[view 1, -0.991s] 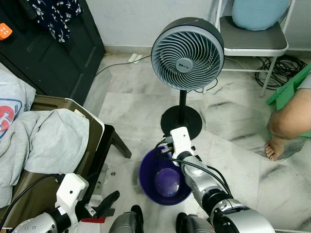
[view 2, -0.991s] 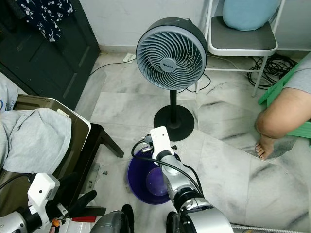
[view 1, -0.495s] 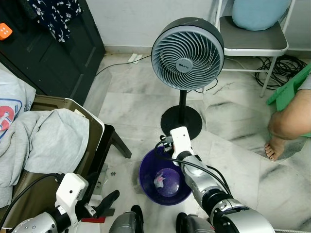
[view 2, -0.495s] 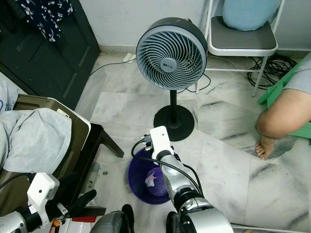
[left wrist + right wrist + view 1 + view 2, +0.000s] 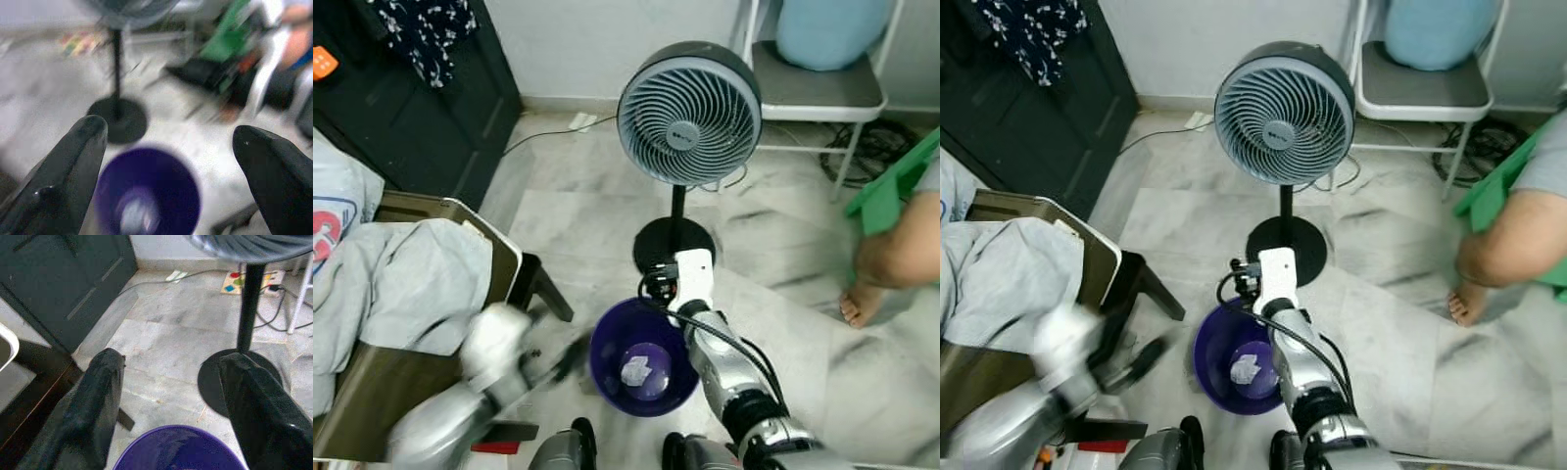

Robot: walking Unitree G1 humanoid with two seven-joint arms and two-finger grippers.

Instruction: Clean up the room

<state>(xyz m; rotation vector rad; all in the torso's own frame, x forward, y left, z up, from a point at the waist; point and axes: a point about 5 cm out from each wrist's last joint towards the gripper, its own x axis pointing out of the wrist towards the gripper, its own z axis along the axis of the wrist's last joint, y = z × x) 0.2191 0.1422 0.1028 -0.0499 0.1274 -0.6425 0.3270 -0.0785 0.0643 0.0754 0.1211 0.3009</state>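
Observation:
A purple bin (image 5: pixel 607 338) stands on the marble floor in front of me, with a crumpled white scrap (image 5: pixel 635 370) lying at its bottom. My right arm reaches over the bin's far rim; in its wrist view the right gripper (image 5: pixel 171 362) is open and empty above the bin (image 5: pixel 181 450). My left gripper (image 5: pixel 563 358), blurred by motion, is raised just left of the bin. The left wrist view has the left gripper (image 5: pixel 168 128) open and empty, with the bin (image 5: pixel 146 196) between the fingers.
A grey pedestal fan (image 5: pixel 690 113) stands just beyond the bin on a round black base (image 5: pixel 674 240). Left is a chair heaped with grey clothes (image 5: pixel 421 284). A person's bare leg (image 5: pixel 901 255) is at the right, a white chair (image 5: pixel 822 83) behind.
A white scrap landed in the bin, which held none a second ago. My left arm swung up toward the bin and is blurred. The head camera shifted slightly.

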